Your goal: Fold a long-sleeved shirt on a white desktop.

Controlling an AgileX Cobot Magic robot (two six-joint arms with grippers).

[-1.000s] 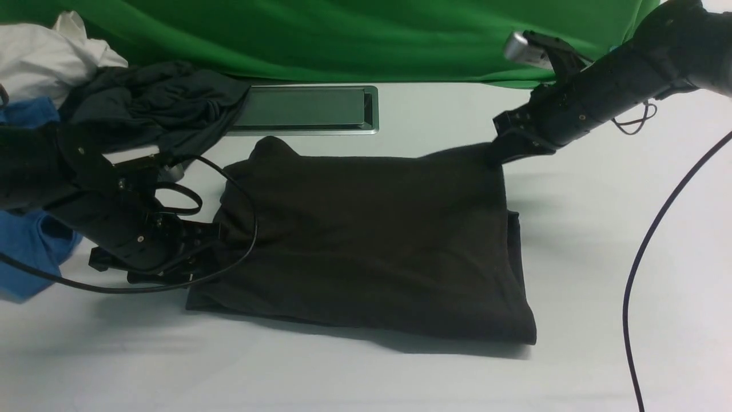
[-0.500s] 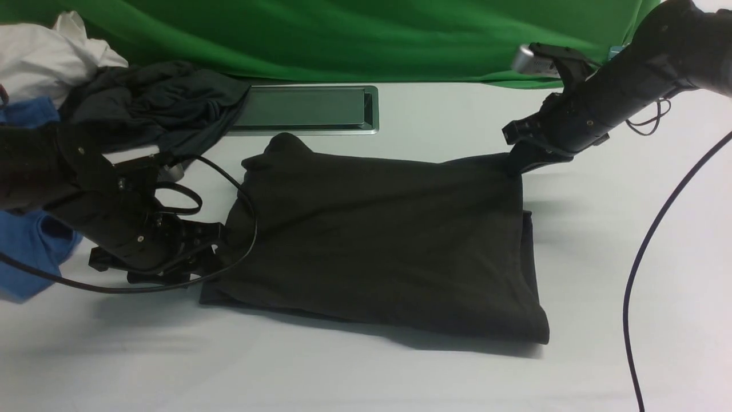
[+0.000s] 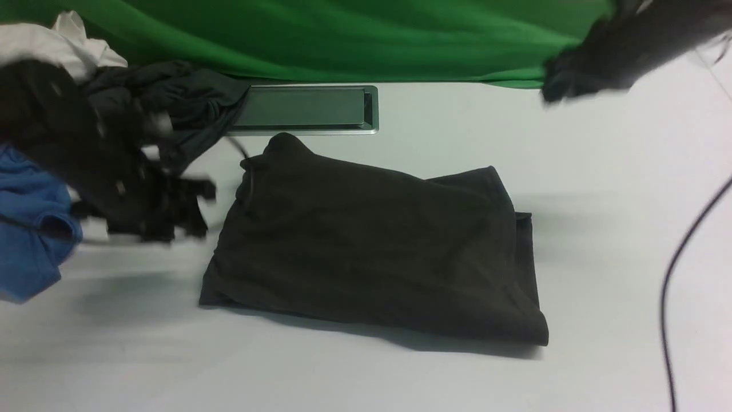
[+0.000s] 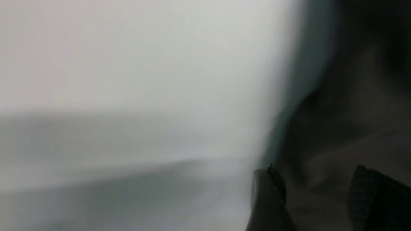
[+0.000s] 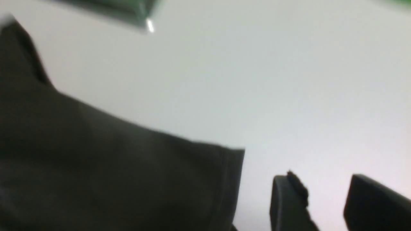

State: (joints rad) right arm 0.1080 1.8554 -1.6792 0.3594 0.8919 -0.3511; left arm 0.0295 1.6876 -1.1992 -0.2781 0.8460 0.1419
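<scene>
The folded shirt (image 3: 372, 246) lies flat mid-desk (image 3: 600, 229). The right gripper (image 5: 324, 202) hangs above bare desk, jaws apart and empty. The left gripper (image 4: 316, 199), jaws apart and empty, hovers over the shirt's edge.

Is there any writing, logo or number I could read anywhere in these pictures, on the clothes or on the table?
None can be read.
The long-sleeved shirt lies folded, showing only plain dark cloth; no print or tag faces any camera.
The grey hatch in the white desktop bears no marking.
The pile of other clothes shows no lettering.
Both wrist views are too blurred to read anything.
</scene>
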